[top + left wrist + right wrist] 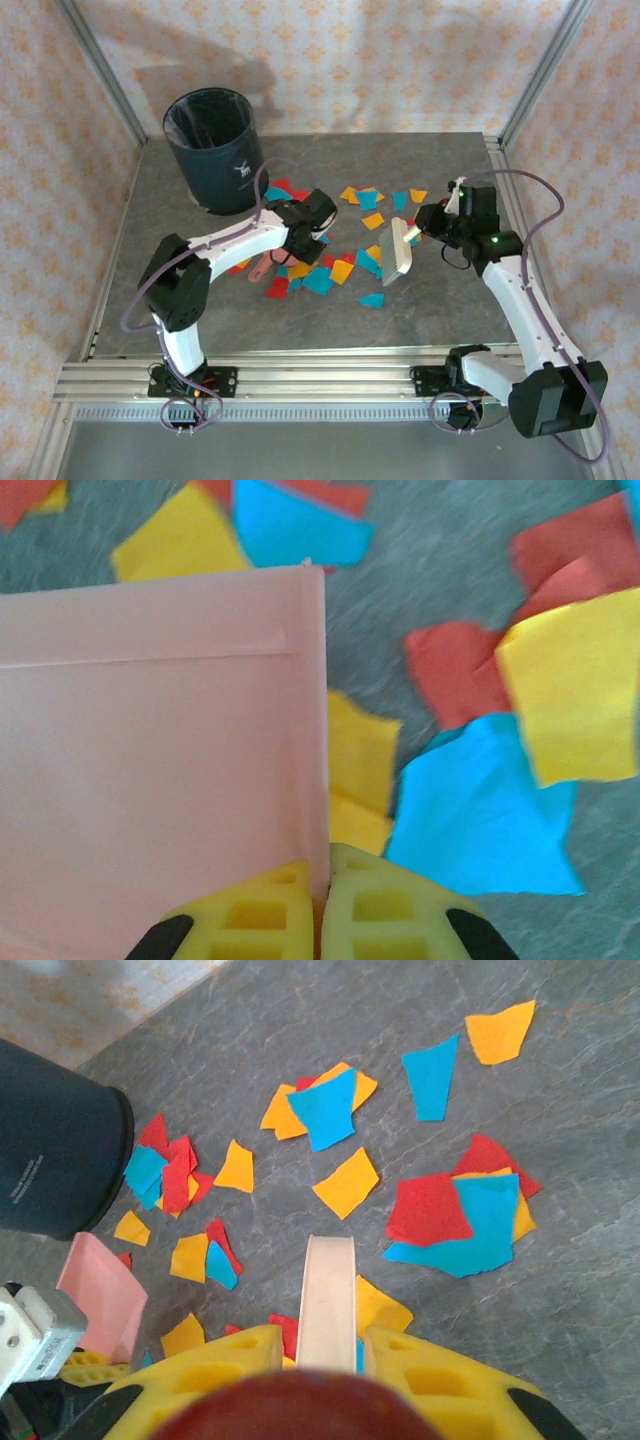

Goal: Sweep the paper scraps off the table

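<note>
Small flat paper scraps (318, 282) in red, yellow-orange and cyan blue lie on a flat table (430, 310) of dark grey marbled stone pattern, edged by silver aluminium rails (320, 375). The round bin (213, 150) is dark navy with a small white logo. The plastic dustpan (150, 760) is pale translucent pink; the brush (400, 255) is cream-white. The left gripper (325, 890) and right gripper (325, 1345) are bright yellow with black patches. The walls (350, 60) are pale peach with a repeating orange floral motif.

bin (212, 150) blocks far-left corner — near table (420, 322) open
</note>
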You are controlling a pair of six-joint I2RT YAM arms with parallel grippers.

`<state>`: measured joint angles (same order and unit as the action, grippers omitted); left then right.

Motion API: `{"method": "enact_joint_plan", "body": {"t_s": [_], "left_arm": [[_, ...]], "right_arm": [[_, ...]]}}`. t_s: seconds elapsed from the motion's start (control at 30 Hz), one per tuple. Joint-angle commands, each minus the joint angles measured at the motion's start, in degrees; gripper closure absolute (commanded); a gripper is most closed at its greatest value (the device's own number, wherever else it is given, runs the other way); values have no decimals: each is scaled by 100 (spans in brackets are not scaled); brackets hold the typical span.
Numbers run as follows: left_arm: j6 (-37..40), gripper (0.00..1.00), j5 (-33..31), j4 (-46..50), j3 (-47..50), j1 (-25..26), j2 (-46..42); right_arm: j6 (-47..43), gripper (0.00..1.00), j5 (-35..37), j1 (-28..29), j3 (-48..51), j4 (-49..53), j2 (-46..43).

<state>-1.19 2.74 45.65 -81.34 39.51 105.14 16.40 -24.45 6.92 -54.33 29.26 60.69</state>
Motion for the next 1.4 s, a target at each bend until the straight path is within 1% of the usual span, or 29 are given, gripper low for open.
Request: {"method": "enact_joint_plan", "body": {"t_s": [0.0,0.17,0.4,0.47,0.53,0.63,0.7,0.87,0.93,1.07,1.17,1.27,1.37], "left_arm": [[356,93,133,316,-481,223,533],[616,93,414,366,-1104,456,1192],[726,92,827,432,-1625,505,1760],[727,88,891,453,-1669,501,1815],[724,80,911,461,-1654,499,1776],[699,65,980,367,-1500,505,1518],[674,60,993,322,-1389,501,1292],[598,54,978,212,-1006,458,597],[559,51,1034,14,-672,356,124],[491,43,1240,-574,209,-18,-639],[501,40,1400,-900,796,-315,-1088],[572,34,1421,-1224,1325,-532,-1391],[742,29,1458,-1381,1646,-669,-1445]], "right_arm": [[-80,100,393,-24,56,107,-243],[-120,100,570,-23,80,295,-393],[-146,100,730,-24,149,413,-566],[-159,100,747,-24,153,440,-567],[-171,100,757,-24,155,441,-567],[-184,100,749,-23,168,408,-536],[-184,100,740,-24,159,380,-495],[-186,100,677,-22,155,318,-391],[-181,100,652,-24,141,300,-357],[-184,100,598,-24,107,292,-304],[-158,100,563,-24,98,280,-294],[-146,100,551,-28,93,274,-303],[-131,100,529,-28,80,287,-312]]}}
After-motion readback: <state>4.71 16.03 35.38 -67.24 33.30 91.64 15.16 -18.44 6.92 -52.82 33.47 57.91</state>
